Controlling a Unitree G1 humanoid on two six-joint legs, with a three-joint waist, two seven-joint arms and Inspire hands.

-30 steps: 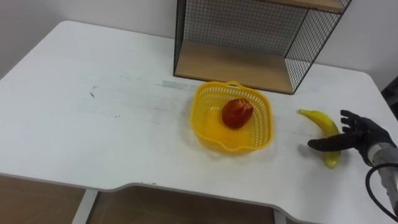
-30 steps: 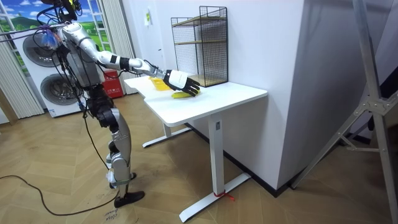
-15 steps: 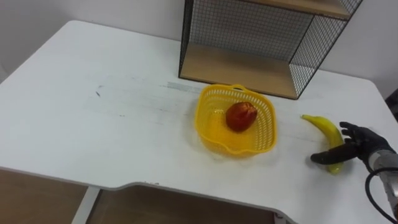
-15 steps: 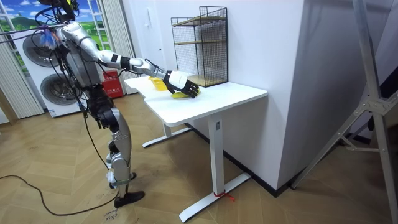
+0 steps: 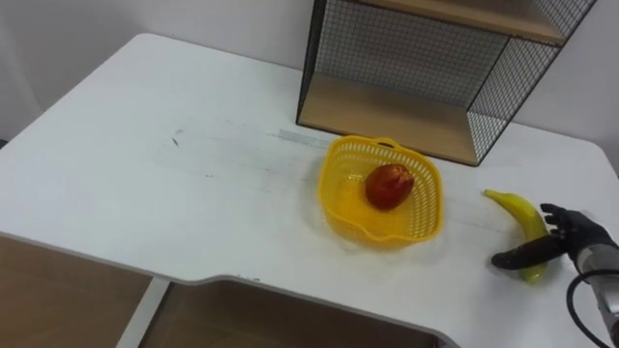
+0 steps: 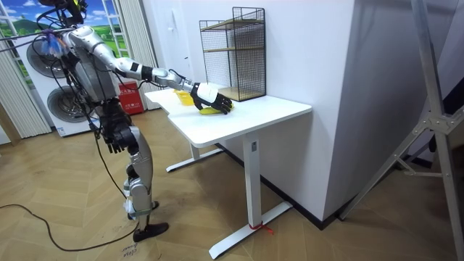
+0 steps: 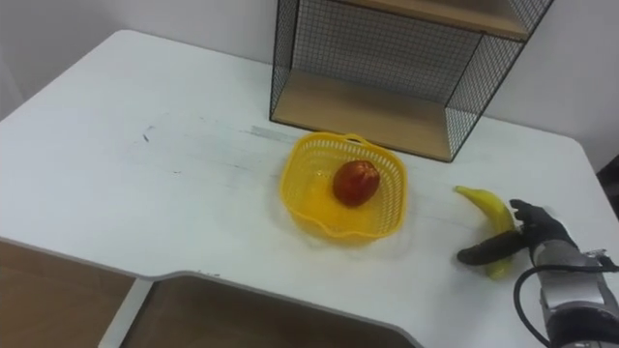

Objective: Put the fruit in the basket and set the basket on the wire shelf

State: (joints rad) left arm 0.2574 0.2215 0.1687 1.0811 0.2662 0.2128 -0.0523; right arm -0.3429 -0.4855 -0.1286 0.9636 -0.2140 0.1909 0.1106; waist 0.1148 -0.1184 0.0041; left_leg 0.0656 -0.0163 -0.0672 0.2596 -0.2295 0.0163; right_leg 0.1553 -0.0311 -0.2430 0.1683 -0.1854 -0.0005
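Note:
A yellow plastic basket (image 5: 348, 188) sits mid-table with a red apple (image 5: 389, 186) inside it. To its right a banana (image 5: 519, 213) lies on the white table (image 5: 193, 184). My right hand (image 5: 571, 240) rests over the banana's near end, thumb stretched along its front and fingers open beside it. The banana still touches the tabletop. Behind the basket stands the black wire shelf (image 5: 387, 111) with a wooden bottom board. In the room view I stand at the table's long front side with my right arm reaching over it, and my left hand (image 6: 112, 138) hangs by my hip.
The shelf's lower bay opens toward the basket, a second wooden board (image 5: 484, 14) above it. The table's front edge has a curved cut-out (image 5: 222, 282). Bare tabletop stretches to the basket's left. Washing machines (image 6: 51, 58) stand behind me.
My right hand has sunk onto the banana and its fingers are still open. The eye view has shifted, so everything sits further right. Basket and apple have not moved.

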